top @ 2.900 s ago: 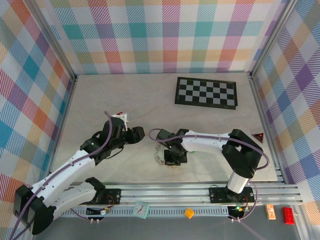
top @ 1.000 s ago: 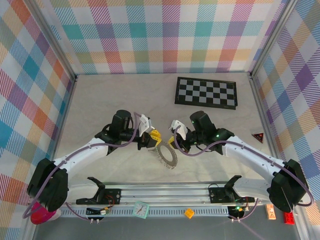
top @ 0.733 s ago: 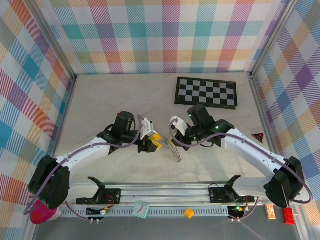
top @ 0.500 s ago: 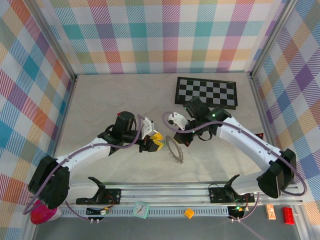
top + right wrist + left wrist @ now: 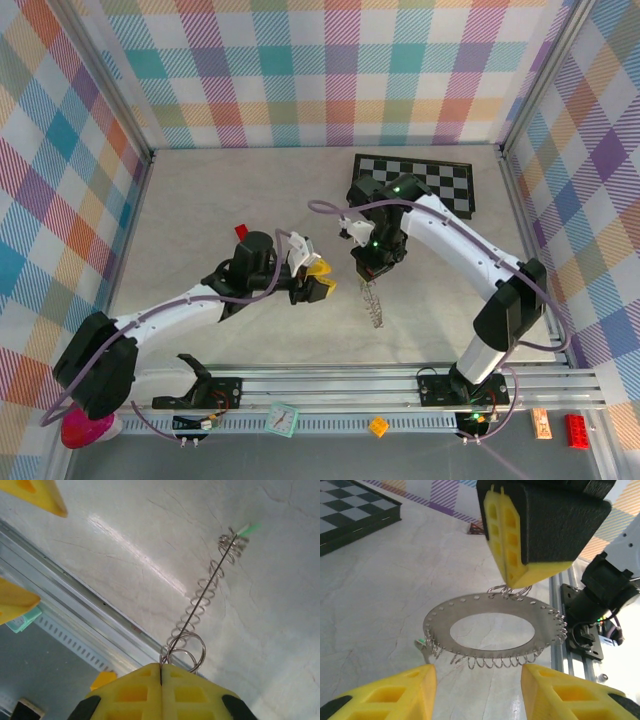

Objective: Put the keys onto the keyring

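The keyring [image 5: 547, 625], a flat silver disc with a large hole and small wire loops round its rim, hangs above the table. My right gripper [image 5: 161, 672] is shut on its top edge. From above the keyring [image 5: 373, 303] hangs edge-on under the right gripper [image 5: 368, 275]. One of the keys, with a tiny green head [image 5: 421, 641], dangles from the rim; its green head [image 5: 248, 528] also sits at the ring's far end. My left gripper [image 5: 320, 281] is open just left of the ring, its yellow fingers [image 5: 385, 695] apart with nothing between them.
A black-and-white checkerboard [image 5: 440, 180] lies at the back right. A small red block [image 5: 241, 231] sits on the table behind my left arm. The aluminium rail [image 5: 400, 385] runs along the near edge.
My right arm lifted the keyring and carried it back and right, so it now hangs edge-on. My left gripper's jaws closed a little and stayed beside the ring.
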